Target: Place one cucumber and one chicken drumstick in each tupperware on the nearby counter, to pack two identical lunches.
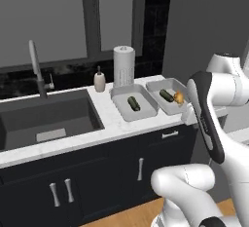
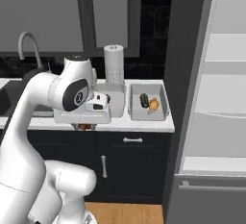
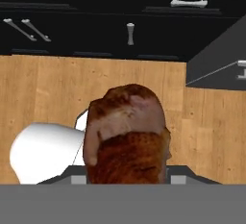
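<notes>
Brown drumstick [image 3: 127, 134] clamped in my fingers above the floor. On the tabletop [image 1: 108, 116], left tupperware [image 1: 133, 103] holds a cucumber [image 1: 133, 104]; right tupperware [image 1: 169, 94] holds cucumber [image 1: 167, 95] and drumstick [image 1: 179, 97]

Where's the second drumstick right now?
Held in the gripper: the drumstick shows in the hand view over the wood floor, short of the counter, not yet in the left tupperware.

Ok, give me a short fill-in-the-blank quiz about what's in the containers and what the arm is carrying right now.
1. The left grey rectangular tupperware holds only a dark green ____.
2. The right grey rectangular tupperware holds a cucumber and a golden chicken ____.
3. The browned chicken drumstick is held between the robot's ____.
4. The white paper towel roll stands on the white marble-look ____.

Missing words: cucumber; drumstick; fingers; counter
</notes>
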